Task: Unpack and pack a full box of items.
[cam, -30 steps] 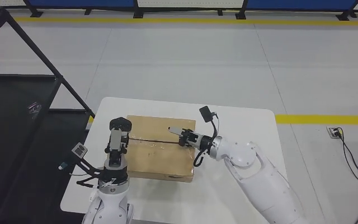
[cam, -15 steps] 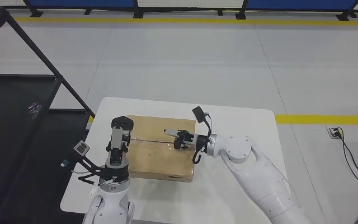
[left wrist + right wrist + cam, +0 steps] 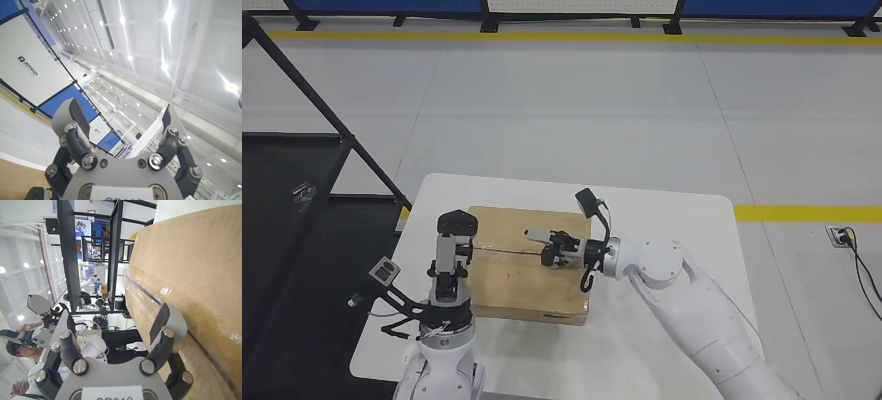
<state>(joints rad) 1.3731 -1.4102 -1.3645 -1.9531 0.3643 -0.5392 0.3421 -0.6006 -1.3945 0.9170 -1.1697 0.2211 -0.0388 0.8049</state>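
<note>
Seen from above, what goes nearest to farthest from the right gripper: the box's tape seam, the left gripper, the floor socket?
From the right gripper:
1. The tape seam, right beside it on top of the box.
2. The left gripper, raised at the box's left edge.
3. The floor socket, far off to the right, beyond the table.

The right arm [image 3: 692, 300] and left arm [image 3: 437, 365] wear glossy white shells, with black cable [image 3: 589, 278] looped at the right wrist. The left gripper [image 3: 122, 111] and right gripper [image 3: 117, 321] share grey plates, silver screws, black links, a white label, and grey fingers [image 3: 58, 121] faced with ribbed black pads [image 3: 158, 321].
</note>
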